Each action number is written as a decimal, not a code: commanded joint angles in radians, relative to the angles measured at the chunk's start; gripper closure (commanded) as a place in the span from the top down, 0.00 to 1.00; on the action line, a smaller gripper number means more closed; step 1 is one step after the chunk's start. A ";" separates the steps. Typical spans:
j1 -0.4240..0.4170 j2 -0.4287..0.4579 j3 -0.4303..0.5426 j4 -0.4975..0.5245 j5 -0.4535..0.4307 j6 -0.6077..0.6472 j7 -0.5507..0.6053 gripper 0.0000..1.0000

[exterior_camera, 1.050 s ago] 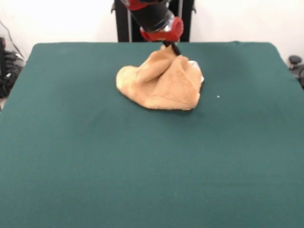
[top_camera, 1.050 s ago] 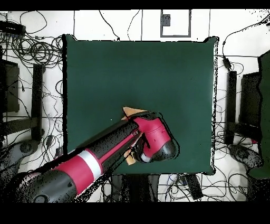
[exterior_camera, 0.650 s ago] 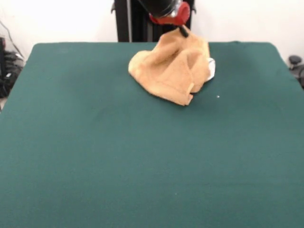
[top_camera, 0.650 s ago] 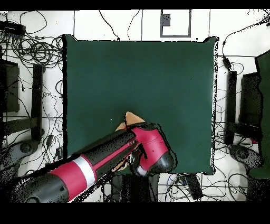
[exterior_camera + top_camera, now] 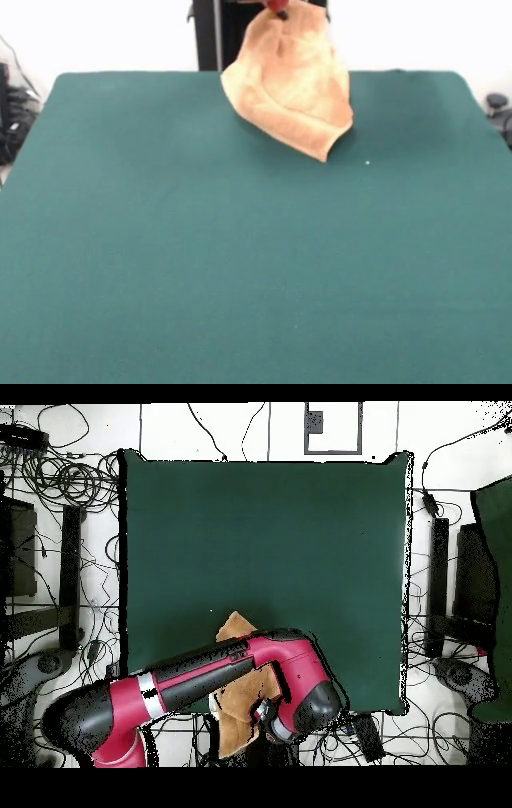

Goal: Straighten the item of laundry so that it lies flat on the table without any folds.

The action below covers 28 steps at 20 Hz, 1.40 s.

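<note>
Since a second ago the towel point(image 5: 290, 86) has been raised by its upper part and pulled toward the table's far edge, its near part still lying on the green cloth. The end effector point(image 5: 279, 6) at the top edge is clamped on its upper corner. No writing is legible.

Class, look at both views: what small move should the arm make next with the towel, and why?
Probably carry the towel out over the open middle of the table before lowering it. Its raised part hangs bunched from the tool at the table's robot-side edge, partly past that edge in the overhead view, so it has no room to spread flat there.
</note>
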 commanded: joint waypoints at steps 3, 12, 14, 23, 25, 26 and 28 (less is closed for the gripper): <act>0.005 0.214 -0.246 -0.024 0.160 -0.138 0.329 0.00; 0.174 0.093 -0.131 -0.102 0.181 0.315 0.284 0.00; 0.221 0.090 -0.143 -0.124 0.227 0.451 0.257 0.00; 0.329 0.018 -0.041 -0.091 0.225 0.772 0.121 0.00; 0.360 -0.002 -0.015 -0.080 0.223 0.835 0.097 0.00; 0.375 -0.011 -0.005 -0.073 0.228 0.868 0.075 0.00; 0.398 -0.031 0.016 -0.065 0.238 0.928 0.026 0.00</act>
